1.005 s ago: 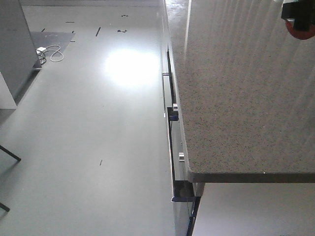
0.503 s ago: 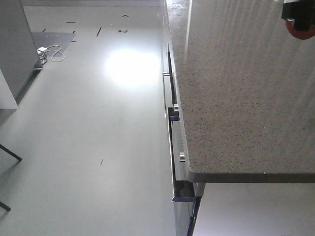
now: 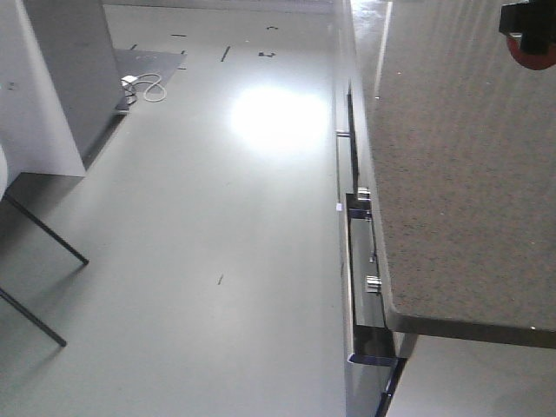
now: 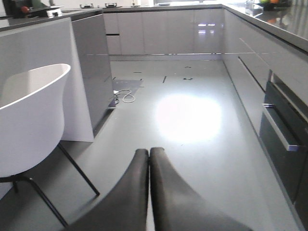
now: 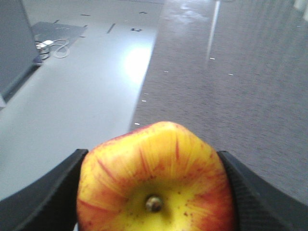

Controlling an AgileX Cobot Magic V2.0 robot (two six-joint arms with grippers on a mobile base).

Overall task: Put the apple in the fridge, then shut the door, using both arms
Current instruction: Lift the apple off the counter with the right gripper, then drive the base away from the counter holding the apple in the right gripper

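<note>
While the carrying step was judged in hand, the apple [image 5: 156,178] was recorded pinched between the right fingers [image 5: 43,197] over the worktop [image 5: 231,86]; left fingers [image 4: 137,192] pressed together, empty; fridge unseen, to be approached next

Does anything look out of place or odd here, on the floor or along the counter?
A loose white cable lies coiled on the floor beside the grey cabinet. Under the countertop, one drawer looks pulled slightly ajar. The apple looks undamaged between the right fingers.
</note>
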